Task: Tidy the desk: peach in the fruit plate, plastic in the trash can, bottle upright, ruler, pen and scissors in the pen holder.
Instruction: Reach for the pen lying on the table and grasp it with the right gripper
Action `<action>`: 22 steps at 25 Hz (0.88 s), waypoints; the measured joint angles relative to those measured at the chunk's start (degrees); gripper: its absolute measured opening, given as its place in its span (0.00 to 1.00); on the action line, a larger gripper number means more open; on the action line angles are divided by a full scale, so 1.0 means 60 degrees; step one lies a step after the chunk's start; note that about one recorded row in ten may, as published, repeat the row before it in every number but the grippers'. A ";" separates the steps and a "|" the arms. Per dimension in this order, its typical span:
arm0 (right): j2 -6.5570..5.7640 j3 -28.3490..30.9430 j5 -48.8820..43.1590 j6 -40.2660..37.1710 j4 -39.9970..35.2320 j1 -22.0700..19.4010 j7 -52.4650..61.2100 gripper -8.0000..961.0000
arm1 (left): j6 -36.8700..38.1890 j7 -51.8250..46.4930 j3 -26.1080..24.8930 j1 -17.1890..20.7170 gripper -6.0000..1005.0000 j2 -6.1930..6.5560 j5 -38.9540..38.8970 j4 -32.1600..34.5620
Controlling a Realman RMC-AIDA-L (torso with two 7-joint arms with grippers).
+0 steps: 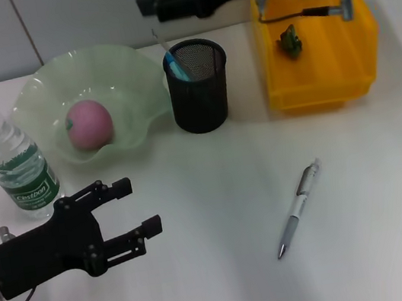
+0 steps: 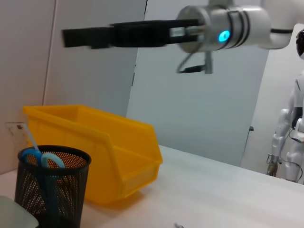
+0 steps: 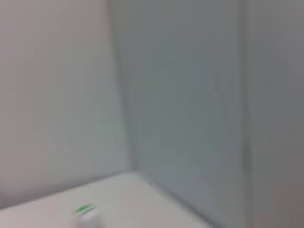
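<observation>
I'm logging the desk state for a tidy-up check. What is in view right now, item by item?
Water bottle: one, clear with green label and cap, upright at the desk's left, beside the plate.
Fruit plate: one, pale green, wavy rim, back left.
Peach: one, pink, in the fruit plate.
Pen holder: one, black mesh, centre back, right of the plate.
Scissors: one, blue handles, standing in the pen holder.
Trash can: one, yellow bin, back right.
Plastic scrap: one, green, inside the trash can.
Pen: one, silver, lying on the desk, front right of centre.
Left gripper: black, open, low at front left.
Right gripper: black, raised at the back above the pen holder.
</observation>
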 joint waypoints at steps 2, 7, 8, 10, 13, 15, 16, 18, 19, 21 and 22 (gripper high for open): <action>-0.0246 0.0053 -0.0317 -0.1034 -0.0373 -0.0040 0.0393 0.80 | 0.0000 0.0000 -0.0013 0.0007 0.81 -0.0002 0.0000 0.0000; -0.0556 0.0832 -0.1947 -0.3627 -0.0974 0.0227 0.1162 0.80 | -0.0013 0.0000 -0.0026 0.0007 0.81 -0.0021 0.0003 -0.0001; -0.0576 0.1041 -0.2332 -0.4090 -0.1056 0.0335 0.1266 0.80 | -0.0024 0.0000 -0.0028 0.0007 0.81 -0.0024 0.0004 -0.0001; -0.0655 0.1377 -0.3126 -0.5157 -0.1168 0.0627 0.1362 0.80 | -0.0046 -0.0008 -0.0031 0.0016 0.81 -0.0028 0.0004 -0.0001; -0.0691 0.1416 -0.3512 -0.5653 -0.1178 0.0799 0.1359 0.80 | -0.0040 -0.0084 -0.0032 0.0042 0.81 -0.0029 0.0024 -0.0001; -0.0658 0.1345 -0.4312 -0.6131 -0.1181 0.1077 0.1217 0.80 | 0.0001 -0.0239 -0.0003 0.0090 0.81 -0.0017 0.0055 -0.0001; -0.0658 0.1345 -0.4312 -0.6131 -0.1181 0.1077 0.1217 0.80 | 0.0001 -0.0239 -0.0003 0.0090 0.81 -0.0017 0.0055 -0.0001; -0.0552 0.1322 -0.4930 -0.6416 -0.1182 0.1237 0.1002 0.80 | 0.0016 -0.0281 0.0029 0.0153 0.81 -0.0007 0.0060 -0.0001; -0.0500 0.1318 -0.5172 -0.6518 -0.1179 0.1305 0.0883 0.80 | 0.0025 -0.0287 0.0038 0.0205 0.81 -0.0002 0.0062 -0.0002; -0.0361 0.1166 -0.5846 -0.6723 -0.1121 0.1487 0.0509 0.80 | 0.0050 -0.0277 0.0058 0.0317 0.81 0.0017 0.0072 -0.0001; -0.0334 0.1040 -0.6000 -0.6753 -0.1101 0.1521 0.0417 0.79 | 0.0050 -0.0277 0.0058 0.0317 0.81 0.0017 0.0072 -0.0001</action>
